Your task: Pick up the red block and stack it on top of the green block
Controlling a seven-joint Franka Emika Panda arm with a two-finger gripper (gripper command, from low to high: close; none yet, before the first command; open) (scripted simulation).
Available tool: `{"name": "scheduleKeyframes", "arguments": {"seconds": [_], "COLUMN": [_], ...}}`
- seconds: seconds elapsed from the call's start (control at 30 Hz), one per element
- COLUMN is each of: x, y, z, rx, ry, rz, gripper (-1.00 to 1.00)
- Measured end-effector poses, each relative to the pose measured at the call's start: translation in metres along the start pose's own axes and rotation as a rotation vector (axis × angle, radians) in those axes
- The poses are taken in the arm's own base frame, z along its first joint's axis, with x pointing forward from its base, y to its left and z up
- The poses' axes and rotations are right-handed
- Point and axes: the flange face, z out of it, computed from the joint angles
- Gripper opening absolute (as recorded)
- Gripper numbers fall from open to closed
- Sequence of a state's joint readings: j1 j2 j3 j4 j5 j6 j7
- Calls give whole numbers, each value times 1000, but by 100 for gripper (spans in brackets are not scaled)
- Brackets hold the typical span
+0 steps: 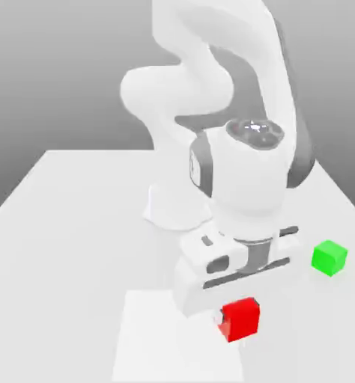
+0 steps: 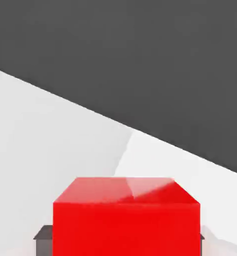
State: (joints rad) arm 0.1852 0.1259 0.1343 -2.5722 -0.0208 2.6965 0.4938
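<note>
The red block is near the table's front, directly under the hand, and my gripper is shut on it. In the hand view the red block is close up, with a dark fingertip pressed against each of its two sides. I cannot tell whether the block rests on the table or is just off it. The green block stands alone on the table, toward the exterior view's right and a little farther back than the red one.
The white table carries the arm's base behind the hand. A paler rectangular patch lies on the surface at the front, beside the red block. Grey floor lies beyond the table edge.
</note>
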Motion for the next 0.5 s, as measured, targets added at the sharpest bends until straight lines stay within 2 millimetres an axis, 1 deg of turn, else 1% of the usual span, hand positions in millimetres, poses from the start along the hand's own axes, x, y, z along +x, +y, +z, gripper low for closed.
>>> {"name": "scheduleKeyframes", "arguments": {"seconds": [0.07,0.13,0.23,0.3,0.37,0.47,0.5], "x": [-28,-63,-114,-149,-183,-230,-238], "y": [-34,-69,-105,-123,-137,-149,-151], "z": [-5,-9,-15,-18,-21,-25,-21], "rx": [2,3,3,1,-1,-7,-8], "ry": [-2,-3,-4,-5,-5,-3,-2], "rz": [-167,-349,-599,-762,-922,-1147,-1186], "gripper": [-100,-100,-100,-100,-100,-100,-100]}}
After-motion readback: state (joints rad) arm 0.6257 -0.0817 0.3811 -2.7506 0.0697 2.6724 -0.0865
